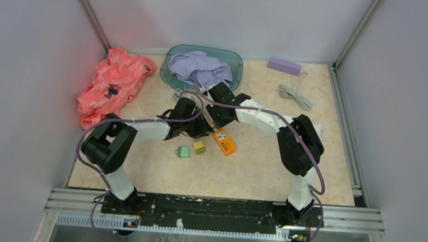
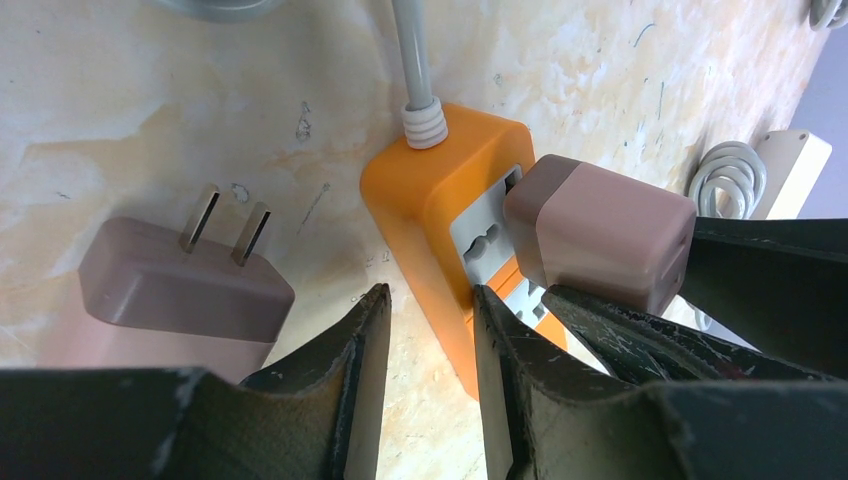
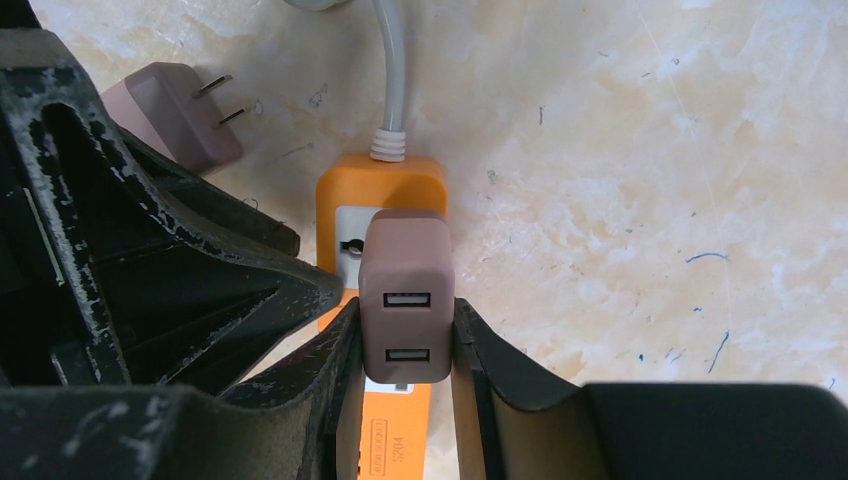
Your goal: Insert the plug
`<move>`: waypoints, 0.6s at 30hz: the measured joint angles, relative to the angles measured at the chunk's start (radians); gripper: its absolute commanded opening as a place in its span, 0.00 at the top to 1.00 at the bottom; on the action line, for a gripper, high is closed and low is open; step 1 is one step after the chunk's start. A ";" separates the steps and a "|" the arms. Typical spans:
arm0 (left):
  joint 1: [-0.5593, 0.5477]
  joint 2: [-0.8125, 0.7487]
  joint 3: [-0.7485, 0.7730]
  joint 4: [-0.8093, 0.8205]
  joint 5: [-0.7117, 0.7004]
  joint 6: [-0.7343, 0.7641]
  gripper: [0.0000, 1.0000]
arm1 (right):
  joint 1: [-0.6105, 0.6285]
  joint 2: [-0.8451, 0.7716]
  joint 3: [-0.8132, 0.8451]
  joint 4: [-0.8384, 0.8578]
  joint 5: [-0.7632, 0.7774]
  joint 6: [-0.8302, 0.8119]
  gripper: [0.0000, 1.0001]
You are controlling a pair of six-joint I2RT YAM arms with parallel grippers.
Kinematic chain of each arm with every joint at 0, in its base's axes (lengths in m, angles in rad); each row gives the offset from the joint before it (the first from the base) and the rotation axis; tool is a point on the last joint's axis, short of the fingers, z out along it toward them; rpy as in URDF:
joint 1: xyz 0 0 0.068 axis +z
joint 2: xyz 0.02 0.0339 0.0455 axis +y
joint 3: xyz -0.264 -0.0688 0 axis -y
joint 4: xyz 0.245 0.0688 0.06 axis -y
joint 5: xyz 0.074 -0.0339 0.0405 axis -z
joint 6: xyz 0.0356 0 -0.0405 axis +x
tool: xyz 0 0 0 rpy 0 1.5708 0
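An orange power strip [image 3: 380, 185] with a grey cable lies on the table, also visible from above [image 1: 223, 143]. My right gripper [image 3: 408, 320] is shut on a mauve two-port plug [image 3: 406, 290], pinched by its sides. The plug's [image 2: 600, 235] front end sits against the strip's [image 2: 430, 190] grey socket face, with its prongs hidden. My left gripper [image 2: 430, 295] is partly open, a gap between its fingers and nothing in it. One of its fingers rests against the strip's left side. In the top view both grippers meet over the strip's cable end.
A second mauve plug [image 2: 180, 290] lies prongs-up left of the strip. Green [image 1: 183, 152] and yellow [image 1: 199, 147] adapters sit nearer the bases. At the back are a teal basket [image 1: 173, 67] holding cloth, a pink cloth [image 1: 115, 83], a purple block [image 1: 284, 65] and a coiled white cable [image 1: 295, 95].
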 measured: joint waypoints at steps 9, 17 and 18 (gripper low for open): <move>0.000 0.000 -0.003 0.006 0.000 -0.001 0.59 | 0.019 0.003 -0.001 0.000 0.035 -0.022 1.00; 0.000 0.000 -0.008 0.014 0.001 -0.013 0.59 | 0.042 0.006 0.000 0.000 0.079 -0.033 1.00; 0.000 0.000 -0.009 0.015 0.001 -0.015 0.59 | 0.043 0.006 0.000 0.000 0.083 -0.033 1.00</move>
